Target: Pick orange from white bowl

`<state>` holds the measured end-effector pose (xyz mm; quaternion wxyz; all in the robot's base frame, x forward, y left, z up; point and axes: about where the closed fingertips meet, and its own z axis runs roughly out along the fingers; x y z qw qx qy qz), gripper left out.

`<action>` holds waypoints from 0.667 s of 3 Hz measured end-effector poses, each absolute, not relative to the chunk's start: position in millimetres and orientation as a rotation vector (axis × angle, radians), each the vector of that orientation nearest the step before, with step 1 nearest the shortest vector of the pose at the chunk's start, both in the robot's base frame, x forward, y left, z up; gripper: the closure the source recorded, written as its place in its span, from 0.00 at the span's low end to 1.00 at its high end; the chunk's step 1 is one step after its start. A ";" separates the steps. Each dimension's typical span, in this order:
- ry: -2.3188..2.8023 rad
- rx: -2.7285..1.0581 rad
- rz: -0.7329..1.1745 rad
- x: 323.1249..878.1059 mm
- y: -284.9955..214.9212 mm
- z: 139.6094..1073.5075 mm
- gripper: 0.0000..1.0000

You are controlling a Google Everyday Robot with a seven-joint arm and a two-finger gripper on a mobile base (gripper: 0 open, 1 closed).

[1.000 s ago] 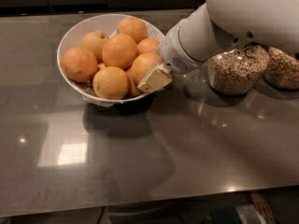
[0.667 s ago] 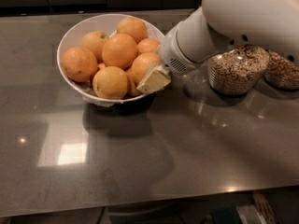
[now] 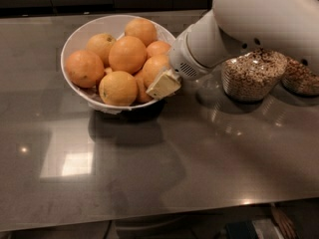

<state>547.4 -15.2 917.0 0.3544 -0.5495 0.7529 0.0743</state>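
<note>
Orange (image 3: 153, 67): sits at the right side of the heap in the white bowl (image 3: 75, 34), hard by the right rim, partly hidden behind the gripper. I take it as the target because it is the fruit closest to the tool. It is round, so it has no long axis to line up with. A bigger central orange (image 3: 127, 54) presses on it from the left, and a front orange (image 3: 118, 87) lies below-left. The bowl is piled full, with crinkled white lining at the near rim, and stands on a grey countertop (image 3: 174, 178). Gripper (image 3: 163, 83): at the bowl's right rim, one cream pad lying against the lower right flank of the orange, just inside the bowl's edge. The fruit lies up and left of the pad. The far side of the gripper is hidden behind the fruit, so I cannot tell whether it is wide, narrow or clamped. The white arm (image 3: 239, 24) comes in from the upper right, passing over two glass cereal jars (image 3: 251, 76). Judgement: the way out is up and to the right, clear of the rim. The neighbours may roll once this one lifts.
</note>
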 end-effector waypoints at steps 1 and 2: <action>1.946 -1.421 0.192 547.4 -15.2 917.0 0.76; 1.946 -1.421 0.192 547.4 -15.2 917.2 0.98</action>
